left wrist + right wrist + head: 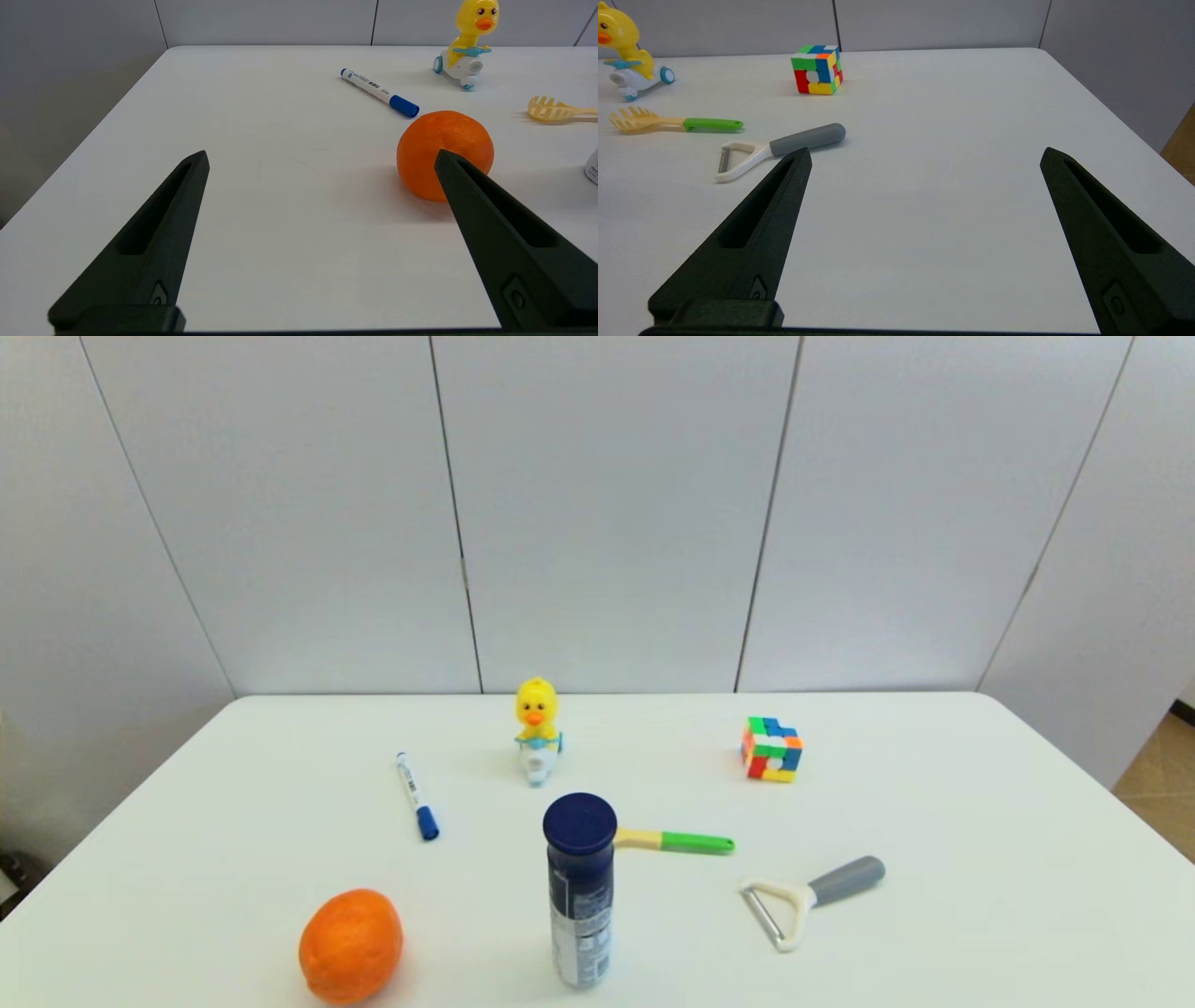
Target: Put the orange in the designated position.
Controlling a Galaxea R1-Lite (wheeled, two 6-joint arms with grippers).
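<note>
Black fingers of the left gripper [322, 158] stand spread wide, holding nothing. Just ahead, off one fingertip, the orange [444, 151] sits untouched on the table [261, 116]; beyond it lies a marker [378, 92]. Nothing is grasped yet; pickup and placement remain. The right gripper [924, 156] idles, also spread.

On the table [980, 821] sit one orange [350, 945], one marker [416, 796], one toy duck [537, 728], one puzzle cube [772, 749] and one peeler [808, 898]. There is also one dark-capped bottle [580, 891], probably a spray can, and one green-handled pasta fork [675, 122]. Two grippers show, one in each wrist view: left gripper [322, 158], right gripper [924, 156].
</note>
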